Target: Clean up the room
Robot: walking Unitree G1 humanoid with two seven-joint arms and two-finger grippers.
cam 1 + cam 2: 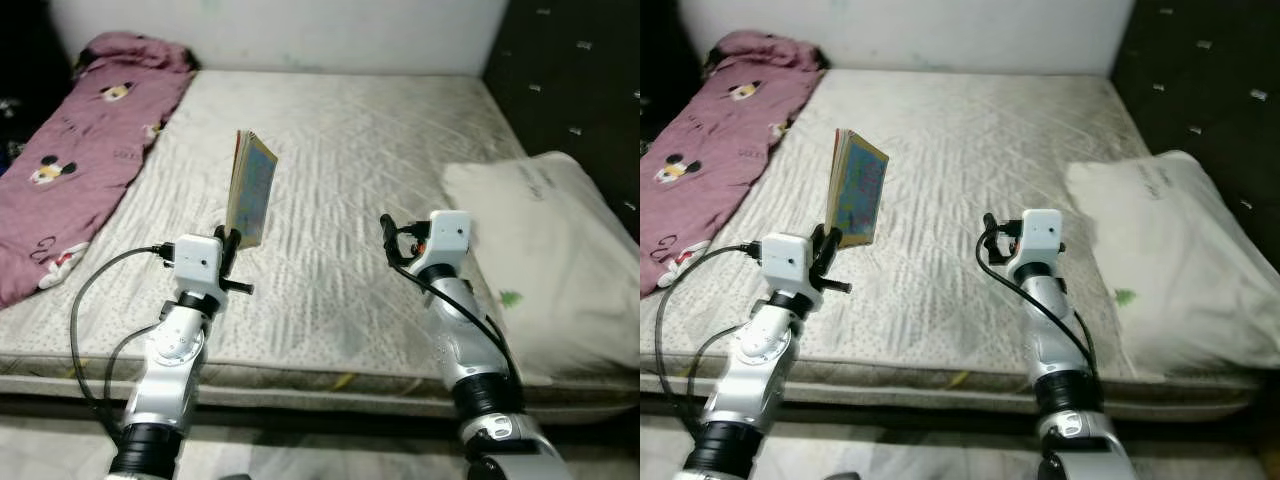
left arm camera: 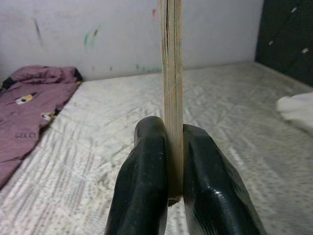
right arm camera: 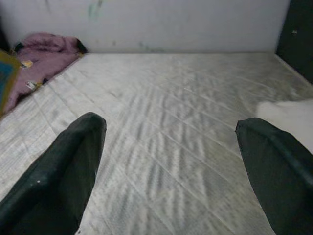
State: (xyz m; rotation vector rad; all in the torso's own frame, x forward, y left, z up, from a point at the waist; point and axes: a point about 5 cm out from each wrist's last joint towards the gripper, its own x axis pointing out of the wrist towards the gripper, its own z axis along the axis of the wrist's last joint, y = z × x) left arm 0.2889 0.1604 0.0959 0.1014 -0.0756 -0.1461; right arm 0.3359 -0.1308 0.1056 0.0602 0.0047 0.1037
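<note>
Our left end effector point(image 1: 232, 243) pinches a thin book point(image 1: 250, 188) upright by its lower edge above the mattress point(image 1: 380, 150) — it could pivot or slip; our right end effector point(image 3: 171, 161) hovers spread, empty.

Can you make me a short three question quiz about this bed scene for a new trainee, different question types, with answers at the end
1. True or false: the left gripper is shut on the book, holding it upright above the mattress.
2. Which lies on the robot's left side of the mattress? A) white pillow B) pink blanket C) a laptop
3. Fill in: the right gripper's fingers are ____, with nothing between them.

Key:
1. True.
2. B, the pink blanket; the white pillow lies on the right.
3. Open.
</note>
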